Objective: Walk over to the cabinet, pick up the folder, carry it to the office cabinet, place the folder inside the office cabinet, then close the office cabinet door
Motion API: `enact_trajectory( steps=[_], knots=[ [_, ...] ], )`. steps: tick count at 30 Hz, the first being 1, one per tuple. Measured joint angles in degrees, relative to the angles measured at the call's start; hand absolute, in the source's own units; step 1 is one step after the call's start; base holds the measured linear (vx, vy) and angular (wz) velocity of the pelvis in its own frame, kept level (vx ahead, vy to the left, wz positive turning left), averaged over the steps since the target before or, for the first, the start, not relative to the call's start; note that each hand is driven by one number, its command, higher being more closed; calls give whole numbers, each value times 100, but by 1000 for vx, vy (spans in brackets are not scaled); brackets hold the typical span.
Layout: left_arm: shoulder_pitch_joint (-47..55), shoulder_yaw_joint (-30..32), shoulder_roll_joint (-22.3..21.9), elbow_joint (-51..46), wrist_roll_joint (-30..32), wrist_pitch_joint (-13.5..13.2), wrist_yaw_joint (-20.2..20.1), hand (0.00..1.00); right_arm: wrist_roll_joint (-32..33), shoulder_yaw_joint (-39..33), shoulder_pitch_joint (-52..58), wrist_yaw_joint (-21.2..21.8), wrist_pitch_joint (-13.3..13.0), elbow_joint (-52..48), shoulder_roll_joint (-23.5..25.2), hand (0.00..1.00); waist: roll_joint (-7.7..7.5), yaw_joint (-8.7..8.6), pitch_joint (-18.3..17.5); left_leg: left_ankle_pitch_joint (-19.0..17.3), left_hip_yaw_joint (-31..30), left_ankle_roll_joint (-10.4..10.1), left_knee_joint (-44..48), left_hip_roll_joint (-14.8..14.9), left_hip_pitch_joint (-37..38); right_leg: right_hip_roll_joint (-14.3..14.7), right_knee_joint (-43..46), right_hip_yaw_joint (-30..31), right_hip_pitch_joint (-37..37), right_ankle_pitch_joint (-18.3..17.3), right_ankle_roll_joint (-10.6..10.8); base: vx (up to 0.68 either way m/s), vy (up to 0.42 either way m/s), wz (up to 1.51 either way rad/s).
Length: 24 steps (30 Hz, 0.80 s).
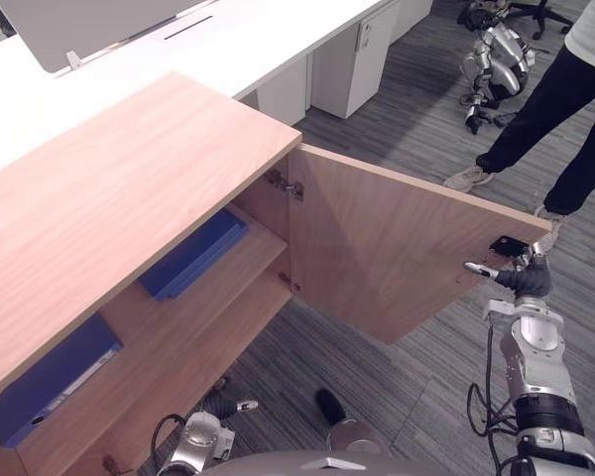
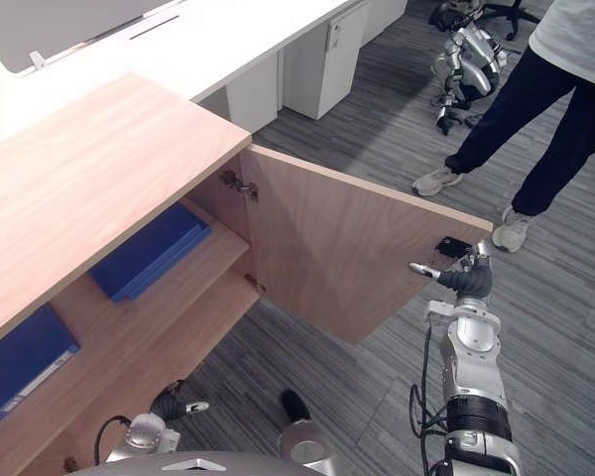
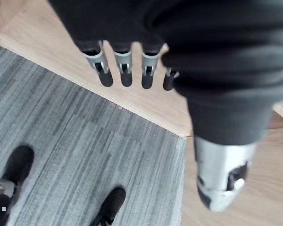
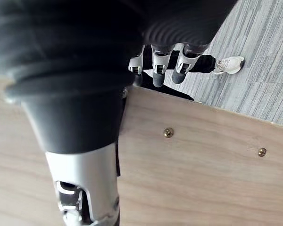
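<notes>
The right hand [image 1: 521, 278] is being held up at the free edge of the open door [image 1: 387, 248], near its top corner and just beside a dark fitting [image 1: 506, 245]. In the right wrist view its fingers [image 4: 156, 70] are being kept straight, reaching past the door's free edge. The thumb is being shown over the wooden face, where two screws [image 4: 168, 133] are set. Nothing is being clasped, and whether the door is being touched cannot be told.

The left hand [image 1: 223, 406] is being hung low in front of the cabinet [image 1: 109, 198], by its bottom board. In the left wrist view its fingers [image 3: 124, 73] are being held straight in a row over the board's front edge and the carpet [image 3: 85, 141], open and empty.

The folder [image 1: 193, 256], blue, is being borne flat by the upper shelf [image 1: 144, 317] inside the cabinet, toward the hinge side. A second folder [image 1: 50, 382], also blue, is being borne by the same shelf, nearer the robot and partly under the cabinet's top.

The door is being held wide open on its hinges [image 1: 286, 185]. Behind the cabinet a grey panel [image 1: 89, 25] is being carried by a white tabletop [image 1: 248, 40]. Past the door, the carpet is being stood on by a person [image 1: 565, 109] in dark trousers and light shoes, with another robot [image 1: 501, 64] just beside.
</notes>
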Motion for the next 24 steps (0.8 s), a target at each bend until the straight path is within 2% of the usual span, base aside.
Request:
enact_trajectory(
  steps=[9,13,17,21,24],
  knots=[
    [163,-93,162,190,7,1,5,0,5,27,-136,-119,1,32,-66,0,6,-57,-6,-103,-508,78,188,-9,-209,-136,-208,-179,30,124,32,-33,-76,9],
    [158,-131,210,186,67,0,7,0,12,-91,274,-131,-16,-855,122,0,3,-105,-4,-103,-710,78,212,4,-209,-152,-238,-309,89,163,28,-54,-79,9],
    [156,-187,263,221,114,0,9,0,71,-90,887,-134,-98,-1865,788,0,-75,-190,11,-104,-783,78,273,15,-207,-164,-345,-324,136,246,21,-102,-90,-1],
    [96,-325,243,226,170,9,11,0,241,307,2009,-93,-403,-3008,1755,0,-143,-238,-8,-97,-787,91,307,35,-220,-158,-454,-281,181,361,-14,-99,-104,-6],
    [47,-364,253,230,216,12,15,0,238,561,2414,-32,-470,-3284,1919,0,-200,-256,-25,-95,-787,94,353,54,-222,-160,-449,-261,188,392,-18,-78,-75,-4]
  ],
)
